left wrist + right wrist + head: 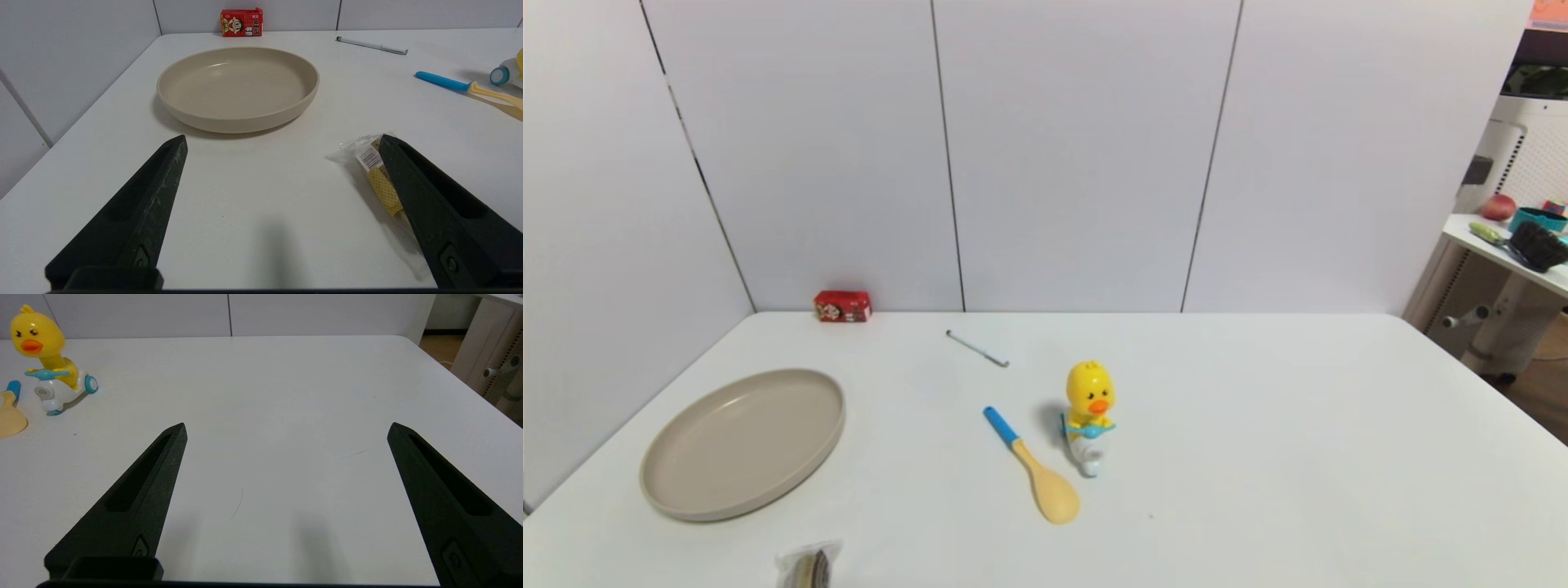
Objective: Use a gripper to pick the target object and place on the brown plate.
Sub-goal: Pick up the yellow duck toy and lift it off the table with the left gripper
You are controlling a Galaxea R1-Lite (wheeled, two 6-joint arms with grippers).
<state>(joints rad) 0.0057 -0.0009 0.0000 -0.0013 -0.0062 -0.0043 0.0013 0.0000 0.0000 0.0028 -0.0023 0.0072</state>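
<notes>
The yellow duck toy [1089, 412] stands upright near the middle of the white table, with an orange beak, blue trim and a white wheeled base. It also shows in the right wrist view [47, 363]. The beige-tan plate [670, 482] lies empty at the left of the table and shows in the left wrist view [204, 118]. Neither arm shows in the head view. My left gripper [282, 139] is open and empty, well above the table in front of the plate. My right gripper [286, 426] is open and empty over bare table, to the right of the duck.
A yellow spoon with a blue handle [1033, 467] lies just left of the duck. A white pen [977, 349] and a red carton [842, 306] lie near the back wall. A wrapped snack [809, 565] lies at the front edge, beside my left gripper's finger [429, 192].
</notes>
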